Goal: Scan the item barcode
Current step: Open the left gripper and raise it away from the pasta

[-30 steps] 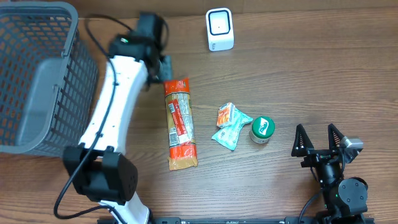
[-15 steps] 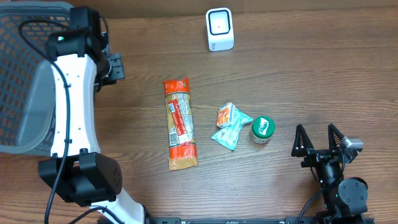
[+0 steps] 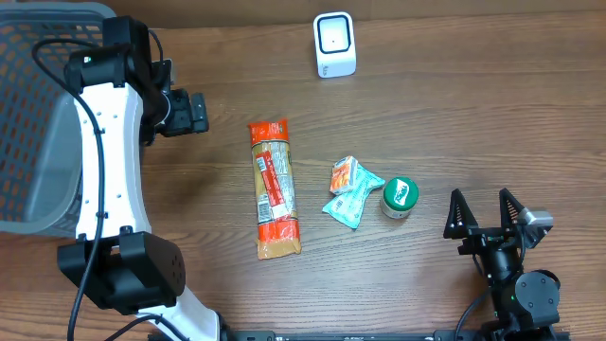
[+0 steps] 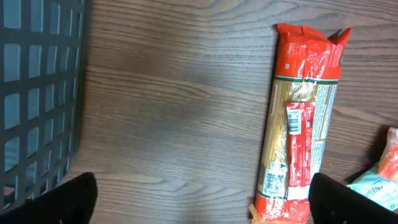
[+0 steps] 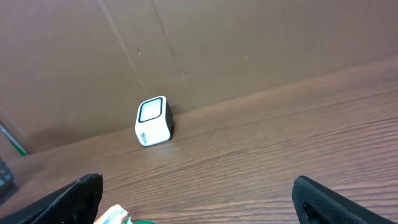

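Left gripper (image 3: 194, 112) is wide open, holding nothing. Pasta pack (image 3: 274, 188) lies on the counter (image 3: 454, 114) to its right, basket (image 3: 38, 114) to its left. Right gripper (image 3: 483, 216) is open and empty too.

You have the white scanner (image 3: 334, 44) standing at the far edge of the table, a dark-framed window on its upper face. The long pasta packet (image 3: 274, 188), red-orange with a clear middle, lies flat, running near to far, left of centre. To its right, a small orange packet (image 3: 345, 175) touches a teal sachet (image 3: 352, 201). A green-lidded jar (image 3: 399, 197) stands upright just beside them.
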